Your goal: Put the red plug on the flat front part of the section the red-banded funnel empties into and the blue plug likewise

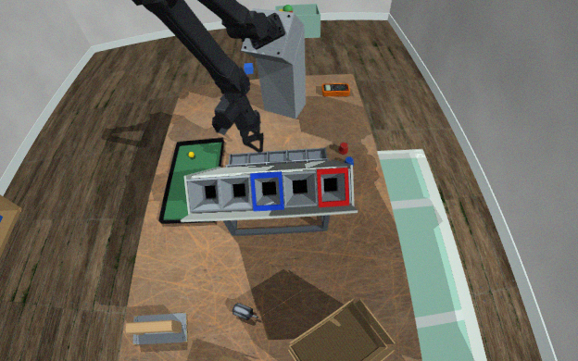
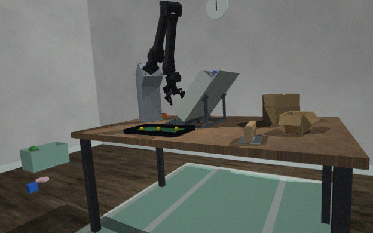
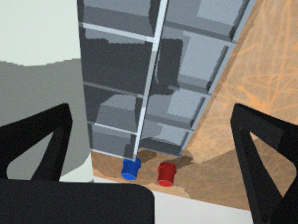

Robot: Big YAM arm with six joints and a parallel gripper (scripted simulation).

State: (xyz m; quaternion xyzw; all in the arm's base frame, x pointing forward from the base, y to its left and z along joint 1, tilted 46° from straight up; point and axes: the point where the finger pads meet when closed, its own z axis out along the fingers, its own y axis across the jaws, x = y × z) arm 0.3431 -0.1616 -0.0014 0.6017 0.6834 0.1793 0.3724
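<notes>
The grey funnel rack (image 1: pixel 270 190) stands tilted on the table with a row of several funnels. One funnel has a blue band (image 1: pixel 268 190) and one a red band (image 1: pixel 332 186). Behind it lies the row of grey bin sections (image 1: pixel 278 156), also seen in the wrist view (image 3: pixel 156 76). The red plug (image 1: pixel 343 148) and the blue plug (image 1: pixel 349 160) stand on the table at the rack's right end; both show in the wrist view, red (image 3: pixel 166 173) and blue (image 3: pixel 131 168). My gripper (image 1: pixel 252 141) is open and empty, hovering above the left end of the bin sections. Yellow marbles (image 2: pixel 158 128) lie in the green tray (image 1: pixel 194 178).
The grey arm pedestal (image 1: pixel 281 69) stands behind the rack. An orange meter (image 1: pixel 335 89) lies at the back right. A wooden block on a grey plate (image 1: pixel 158 328), a small grey tool (image 1: pixel 244 312) and open cardboard boxes (image 1: pixel 341 335) lie near the front.
</notes>
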